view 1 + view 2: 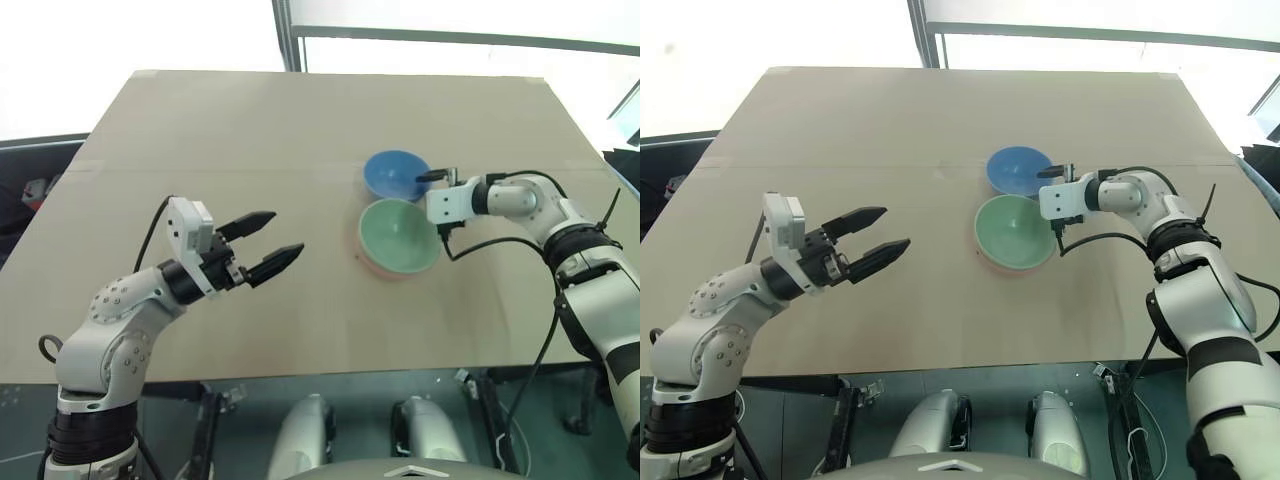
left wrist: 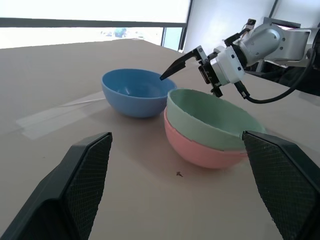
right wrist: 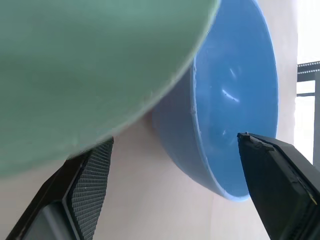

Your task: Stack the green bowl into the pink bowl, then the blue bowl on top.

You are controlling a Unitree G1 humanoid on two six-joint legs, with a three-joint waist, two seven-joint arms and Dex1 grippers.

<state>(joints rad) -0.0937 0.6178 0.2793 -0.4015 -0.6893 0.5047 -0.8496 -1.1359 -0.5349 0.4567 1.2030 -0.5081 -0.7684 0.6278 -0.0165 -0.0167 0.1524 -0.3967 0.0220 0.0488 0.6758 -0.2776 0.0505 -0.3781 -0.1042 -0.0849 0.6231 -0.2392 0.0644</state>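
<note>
The green bowl (image 1: 400,236) sits nested inside the pink bowl (image 2: 200,148), right of the table's middle. Only the pink bowl's rim and outer side show under it. The blue bowl (image 1: 395,174) stands upright on the table just behind them, touching or nearly touching them. My right gripper (image 1: 424,186) is open at the blue bowl's near right rim. In the right wrist view one finger is outside the bowl's wall and the other (image 3: 280,185) is over its inside. My left gripper (image 1: 265,242) hangs open and empty above the table, well to the left of the bowls.
The tan tabletop (image 1: 250,130) has a strip of clear tape (image 2: 55,116) running across it. A window frame post (image 1: 288,35) rises behind the far edge. The right arm's black cable (image 1: 490,245) loops beside the stacked bowls.
</note>
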